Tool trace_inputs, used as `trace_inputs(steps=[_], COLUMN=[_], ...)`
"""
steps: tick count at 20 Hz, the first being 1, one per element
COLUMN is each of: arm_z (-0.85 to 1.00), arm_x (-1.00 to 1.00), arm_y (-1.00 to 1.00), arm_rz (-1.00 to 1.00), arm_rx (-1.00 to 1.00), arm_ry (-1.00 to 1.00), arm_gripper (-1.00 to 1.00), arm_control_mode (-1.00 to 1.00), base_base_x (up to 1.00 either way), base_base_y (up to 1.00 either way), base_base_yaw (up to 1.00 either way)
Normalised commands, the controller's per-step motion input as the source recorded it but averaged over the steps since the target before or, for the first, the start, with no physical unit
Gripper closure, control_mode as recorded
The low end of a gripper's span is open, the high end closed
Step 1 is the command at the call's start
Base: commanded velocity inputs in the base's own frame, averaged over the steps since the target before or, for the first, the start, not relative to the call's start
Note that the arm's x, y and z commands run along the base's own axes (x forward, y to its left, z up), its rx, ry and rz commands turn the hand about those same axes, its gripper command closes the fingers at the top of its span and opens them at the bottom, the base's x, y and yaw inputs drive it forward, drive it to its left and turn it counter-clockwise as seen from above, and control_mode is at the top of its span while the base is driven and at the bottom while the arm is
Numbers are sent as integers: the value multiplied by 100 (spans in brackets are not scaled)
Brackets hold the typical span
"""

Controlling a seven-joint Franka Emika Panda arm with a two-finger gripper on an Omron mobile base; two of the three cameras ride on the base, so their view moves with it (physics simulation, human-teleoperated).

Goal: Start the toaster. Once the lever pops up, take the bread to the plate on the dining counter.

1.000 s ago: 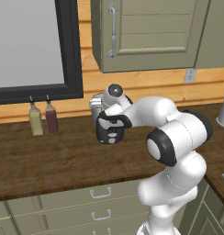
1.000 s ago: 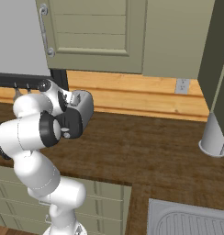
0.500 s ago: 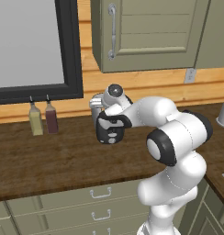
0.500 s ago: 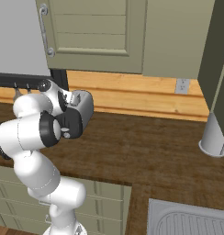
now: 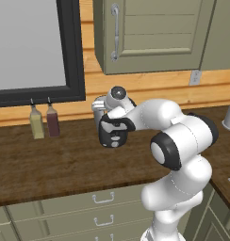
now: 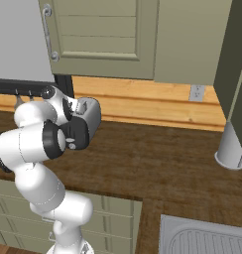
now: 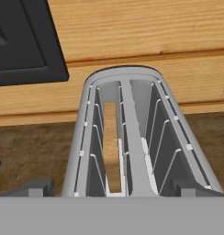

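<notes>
Against the honey-wood wall at the dark counter's (image 6: 157, 163) back edge, my wide-open, empty gripper (image 7: 109, 192) hovers over the rounded silver toaster (image 7: 132, 137). The tan bread slice (image 7: 112, 147) stands in its left slot: light, crumbly, best pinched gently across its top edge.

Dark wood-grain tabletop (image 5: 55, 164) runs along wood-panelled wall. Toaster (image 6: 89, 115) sits on it at rear, close to wall. Two slim bottles (image 5: 45, 121) stand left of toaster, also by wall, close to each other. Grey cylindrical base (image 6: 232, 150) stands far right of toaster.
</notes>
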Motion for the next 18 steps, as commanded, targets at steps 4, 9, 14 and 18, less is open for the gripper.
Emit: trace_inputs(steps=[4, 9, 14, 18], arm_z=[0, 0, 0, 0], arm_x=[0, 0, 0, 0], arm_y=[0, 0, 0, 0], arm_rz=[0, 0, 0, 0], arm_rx=[0, 0, 0, 0], arm_ry=[0, 0, 0, 0], arm_gripper=[-100, -100, -100, -100], arm_control_mode=[-100, -100, -100, -100], base_base_x=[0, 0, 0, 0], base_base_y=[0, 0, 0, 0], base_base_yaw=[0, 0, 0, 0])
